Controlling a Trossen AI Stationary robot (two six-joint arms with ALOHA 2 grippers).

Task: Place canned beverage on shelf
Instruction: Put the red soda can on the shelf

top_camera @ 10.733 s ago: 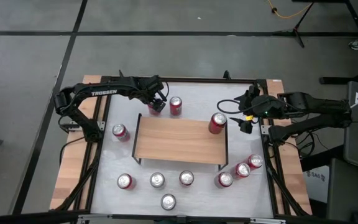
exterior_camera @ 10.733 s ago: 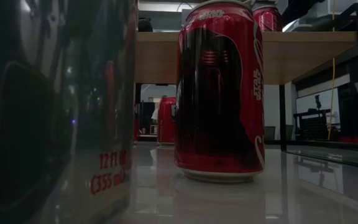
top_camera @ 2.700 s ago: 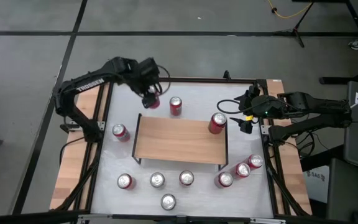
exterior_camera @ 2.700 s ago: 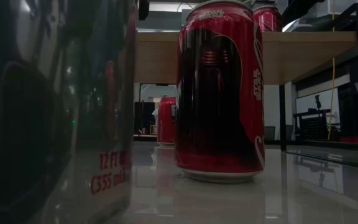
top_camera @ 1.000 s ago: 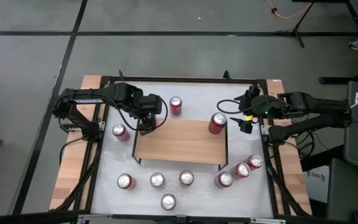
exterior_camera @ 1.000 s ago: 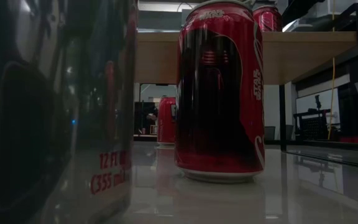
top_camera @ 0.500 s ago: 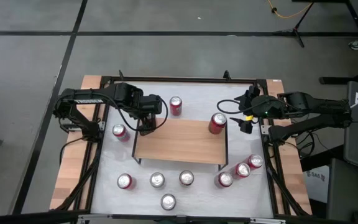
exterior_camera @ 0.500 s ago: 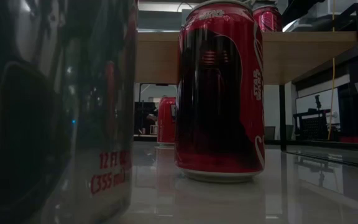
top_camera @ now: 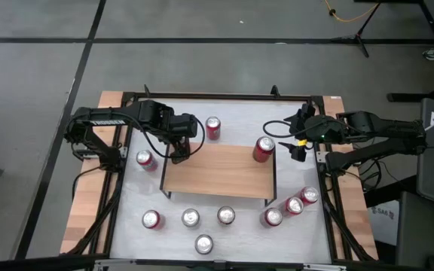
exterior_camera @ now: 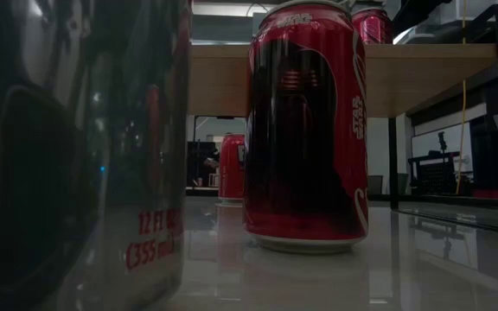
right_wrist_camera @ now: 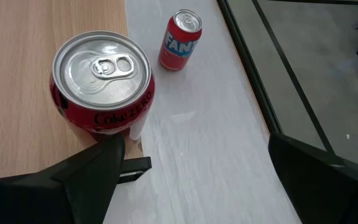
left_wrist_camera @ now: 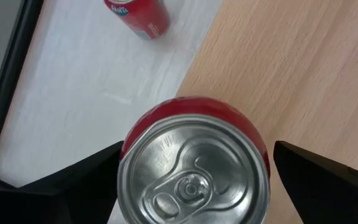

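Can on shelf corner, left jaws spread around it.

We see the red can upright on the shelf plank's corner, between the left gripper fingers, which stand wide, clear of its sides. The right gripper, also wide open and empty, hangs beside a second can at the opposite end.

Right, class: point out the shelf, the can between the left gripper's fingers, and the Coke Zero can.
shelf [top_camera: 217, 169], high view, plank top.
can [left_wrist_camera: 194, 177], left wrist view, silver lid.
Coke Zero can [right_wrist_camera: 101, 65], right wrist view, lid.
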